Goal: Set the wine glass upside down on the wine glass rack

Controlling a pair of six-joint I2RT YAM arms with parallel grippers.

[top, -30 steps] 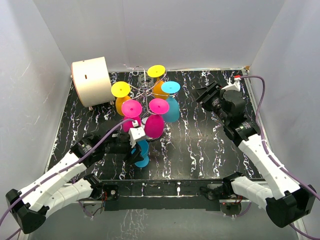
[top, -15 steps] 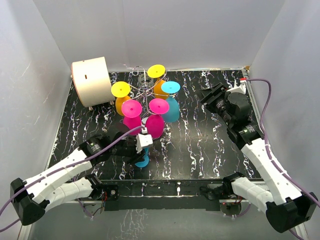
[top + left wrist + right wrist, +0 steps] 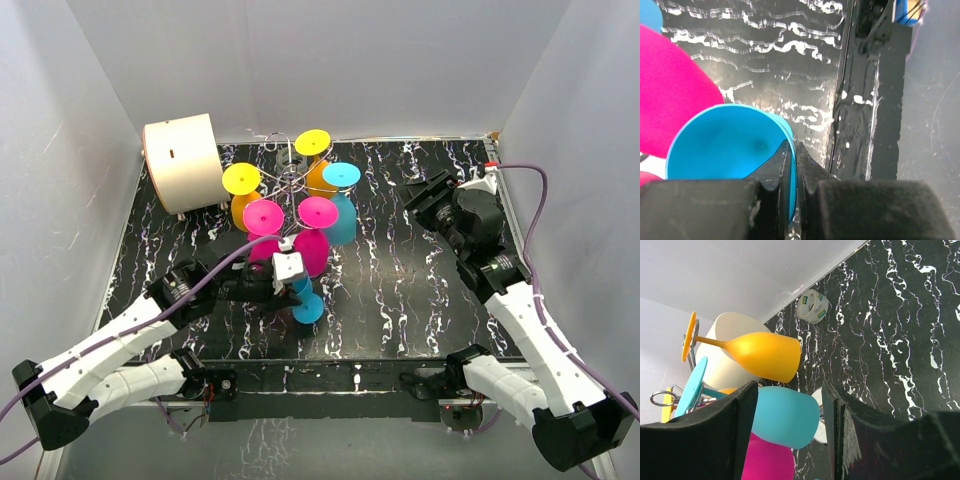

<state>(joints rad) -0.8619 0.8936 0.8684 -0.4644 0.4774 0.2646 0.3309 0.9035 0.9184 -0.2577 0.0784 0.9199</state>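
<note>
The black marbled table [image 3: 420, 290] carries everything, with the wine glass rack [image 3: 288, 178] at its far middle. The left arm [image 3: 120, 340] lies low and stretched out, its forearm reaching in from the rack's near-left. The right arm [image 3: 530, 320] rises with a bent elbow, its wrist turned toward the rack from well off to the right. A cream cylinder [image 3: 183, 162] rests on its side just left of the rack.

Five glasses hang upside down on the rack's wire arms: two yellow [image 3: 241, 179], two magenta [image 3: 318, 212] and one cyan [image 3: 341, 175].

The left end effector [image 3: 796, 155] sits just in front of the rack, its fingers [image 3: 784, 167] pinched together on a thin edge of the blue wine glass [image 3: 307, 307]. That glass is off the rack, tilted, just nearside of the magenta pair. The right end effector [image 3: 418, 192] is about half open with nothing between its fingers.

A small white round object [image 3: 812, 306] lies behind the rack.
</note>
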